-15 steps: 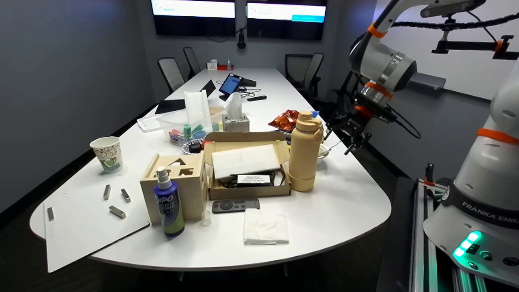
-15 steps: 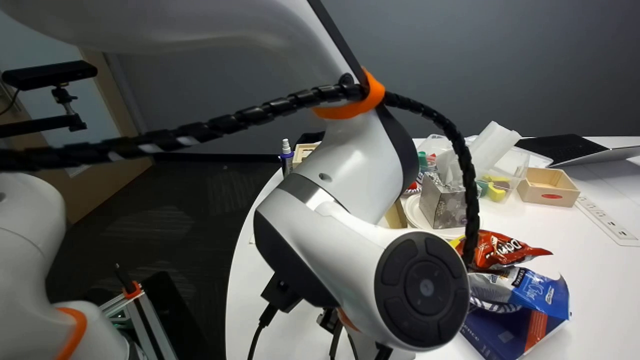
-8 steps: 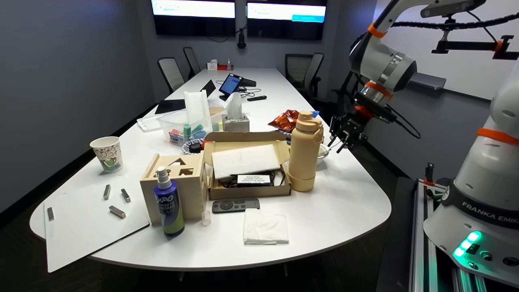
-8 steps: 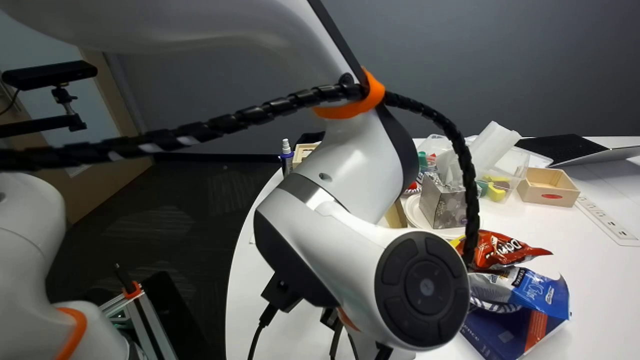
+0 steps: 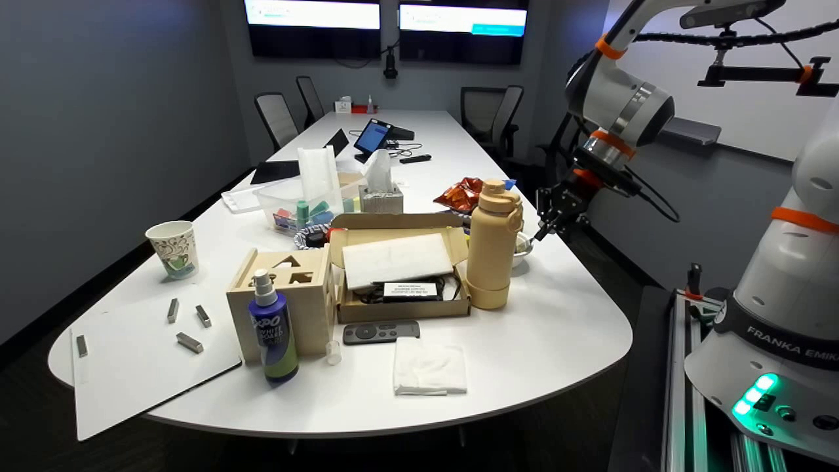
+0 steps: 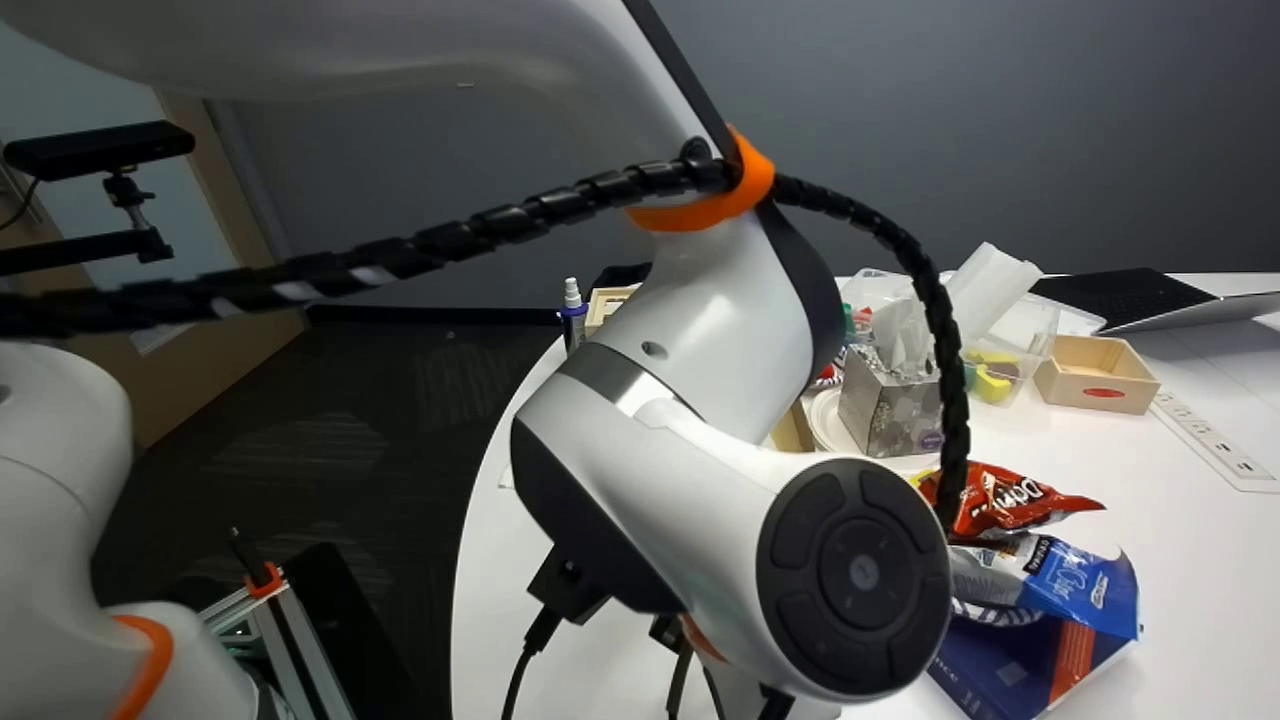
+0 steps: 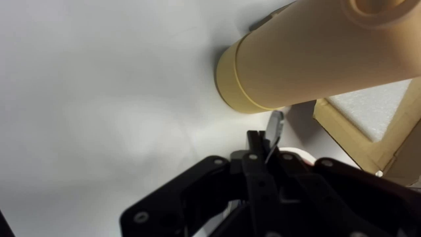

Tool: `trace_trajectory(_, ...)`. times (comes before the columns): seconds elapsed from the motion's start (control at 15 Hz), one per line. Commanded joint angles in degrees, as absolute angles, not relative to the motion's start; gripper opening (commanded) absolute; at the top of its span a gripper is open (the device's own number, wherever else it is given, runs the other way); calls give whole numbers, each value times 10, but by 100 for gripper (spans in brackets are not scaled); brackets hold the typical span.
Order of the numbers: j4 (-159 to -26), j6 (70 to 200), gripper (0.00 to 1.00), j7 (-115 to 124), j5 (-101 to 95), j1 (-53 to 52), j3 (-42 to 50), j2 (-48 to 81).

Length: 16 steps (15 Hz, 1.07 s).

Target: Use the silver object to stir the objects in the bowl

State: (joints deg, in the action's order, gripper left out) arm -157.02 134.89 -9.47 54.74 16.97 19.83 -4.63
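Wrist view: my gripper [image 7: 259, 133] is clamped on the utensil [image 7: 274, 126] right of center, bowl [image 7: 298, 151] rim and some red bits [image 7: 308, 162] peeking out below. In an exterior view the utensil slants into the bowl, right of the jug [image 5: 491, 255]. In an exterior view my arm [image 6: 715, 325] hides all that

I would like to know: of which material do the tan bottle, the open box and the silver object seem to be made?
Tan bottle: perhaps coated metal, possibly plastic; its even, matte surface leaves this open.
Open box: apparently cardboard, matte brown, judging by its thin, folded walls.
Silver object: likely metal, dull grey with a pale edge; too blurred to be sure.
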Motion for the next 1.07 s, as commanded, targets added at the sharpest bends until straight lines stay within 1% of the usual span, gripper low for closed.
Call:
trace_trajectory(0.0, -1582, 1347, 1, -89, 524, 178, 193, -90)
trace_trajectory(0.27, -1579, 1334, 1, -97, 506, 174, 190, -99)
trace_trajectory(1.0, -1574, 1280, 1, -157, 537, 167, 183, -56)
